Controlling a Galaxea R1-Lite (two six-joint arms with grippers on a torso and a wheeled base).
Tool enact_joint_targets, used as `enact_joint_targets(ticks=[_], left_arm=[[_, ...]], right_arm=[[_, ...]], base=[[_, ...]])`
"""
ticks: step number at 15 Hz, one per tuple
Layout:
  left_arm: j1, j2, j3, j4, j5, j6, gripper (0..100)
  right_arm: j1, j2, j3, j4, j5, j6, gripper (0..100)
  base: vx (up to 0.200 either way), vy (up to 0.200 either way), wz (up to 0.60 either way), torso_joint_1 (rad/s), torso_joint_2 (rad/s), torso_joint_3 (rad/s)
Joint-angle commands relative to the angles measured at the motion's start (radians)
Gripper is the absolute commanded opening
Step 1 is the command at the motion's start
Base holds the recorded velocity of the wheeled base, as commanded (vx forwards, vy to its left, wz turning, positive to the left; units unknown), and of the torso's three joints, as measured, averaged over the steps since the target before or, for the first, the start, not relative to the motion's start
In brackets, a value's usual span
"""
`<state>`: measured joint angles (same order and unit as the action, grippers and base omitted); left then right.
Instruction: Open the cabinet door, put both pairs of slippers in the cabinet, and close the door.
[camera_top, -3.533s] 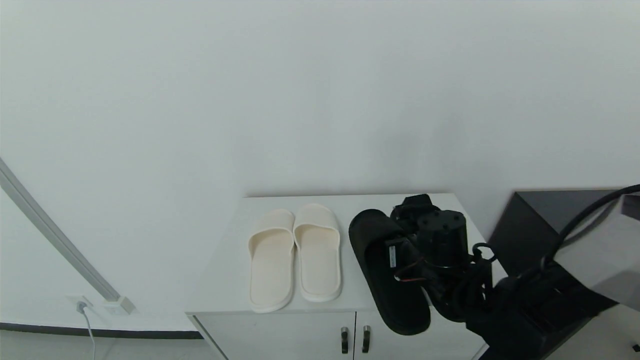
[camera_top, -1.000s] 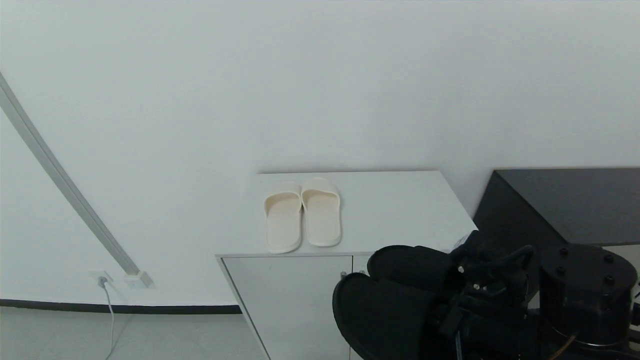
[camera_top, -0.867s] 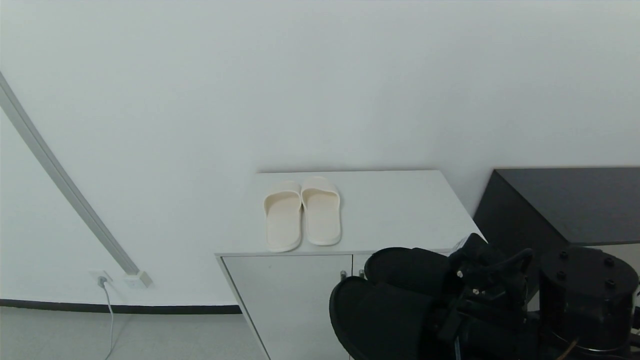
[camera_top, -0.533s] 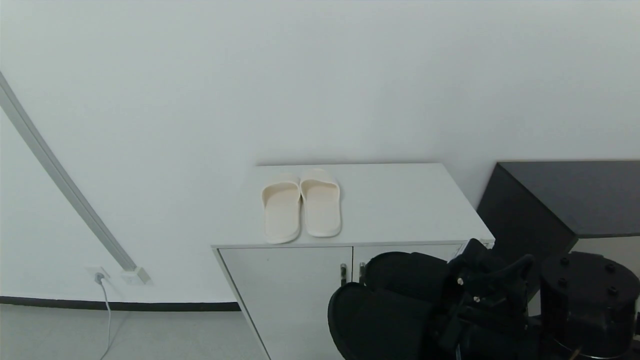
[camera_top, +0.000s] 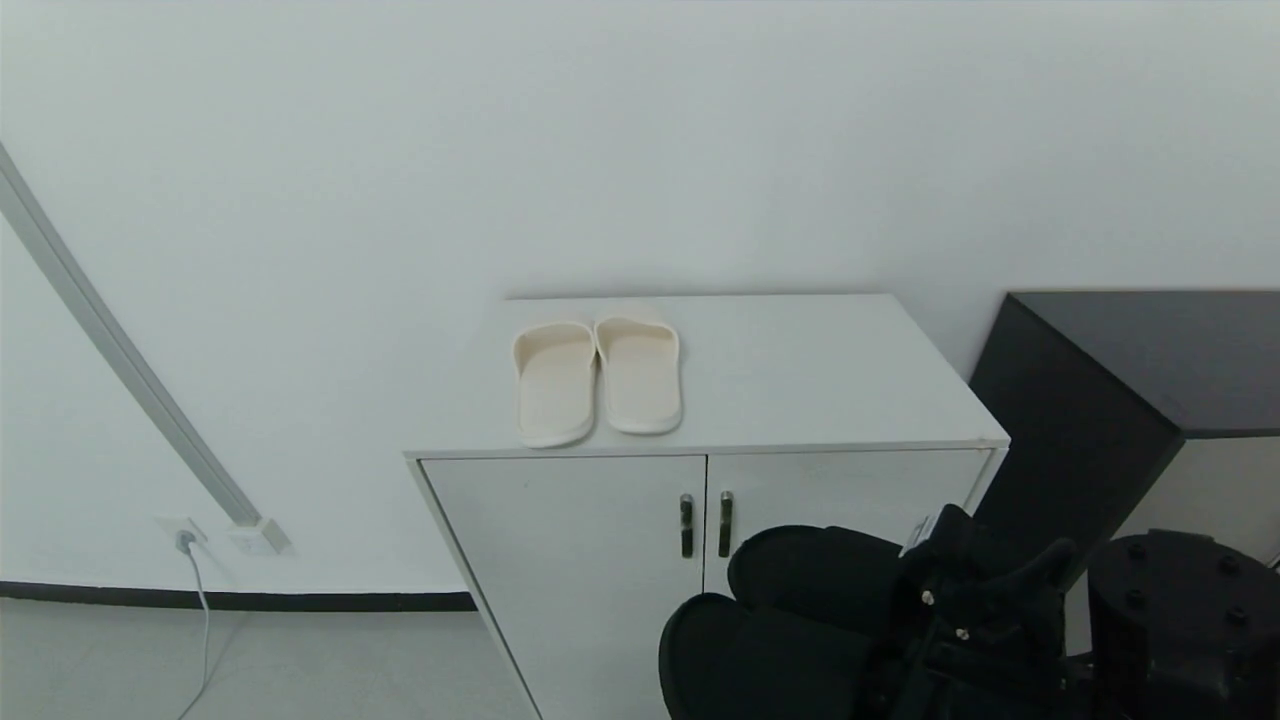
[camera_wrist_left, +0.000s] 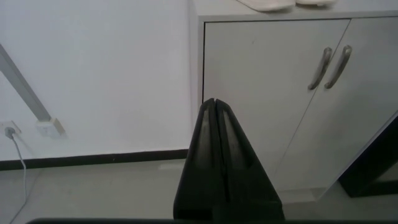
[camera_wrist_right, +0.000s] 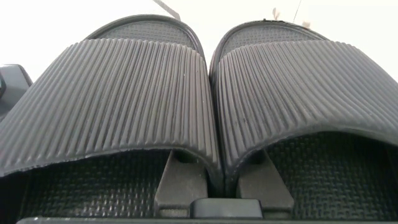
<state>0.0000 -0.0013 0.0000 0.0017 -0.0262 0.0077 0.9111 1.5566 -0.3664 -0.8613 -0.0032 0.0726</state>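
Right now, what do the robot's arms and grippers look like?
The left gripper has two flat black fingers tapering to a narrow tip. The right gripper is black with small silver screw heads; its fingers are flat dark strips. The right arm is black, with a round bolted joint cap.

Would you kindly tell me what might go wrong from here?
The doors are shut, and the black slippers hang before the right one; opening it may hit them.
The right pincer clamps only their inner walls, so one might slip.
The white slippers sit by the front edge of the cabinet top, easily knocked.
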Motion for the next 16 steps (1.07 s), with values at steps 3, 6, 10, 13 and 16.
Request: enact_joint_targets(ticks=[3, 6, 10, 13, 16], left_arm=[[0.0, 0.001, 0.0, 0.0, 0.0, 0.0, 100], [0.0, 0.001, 0.0, 0.0, 0.0, -0.002, 100], [0.0, 0.001, 0.0, 0.0, 0.0, -0.002, 100], [-0.002, 0.001, 0.0, 0.0, 0.0, 0.0, 100], [-0.002, 0.001, 0.0, 0.0, 0.0, 0.0, 100]], right_arm=[[0.028, -0.016, 0.023, -0.001, -0.001, 0.001, 0], [0.028, -0.021, 0.03, -0.001, -0.003, 0.001, 0], [0.028, -0.027, 0.037, -0.001, -0.004, 0.0, 0], [0.029, -0.029, 0.044, -0.001, -0.003, 0.0, 0], [0.029, -0.026, 0.043, -0.001, -0.003, 0.0, 0]], base=[[0.0, 0.0, 0.0, -0.232, 0.55, 0.318], [0.0, 0.0, 0.0, -0.219, 0.53, 0.313], [0.0, 0.0, 0.0, -0.2, 0.52, 0.319], [0.0, 0.0, 0.0, -0.178, 0.5, 0.317], [0.0, 0.0, 0.0, -0.154, 0.48, 0.313]])
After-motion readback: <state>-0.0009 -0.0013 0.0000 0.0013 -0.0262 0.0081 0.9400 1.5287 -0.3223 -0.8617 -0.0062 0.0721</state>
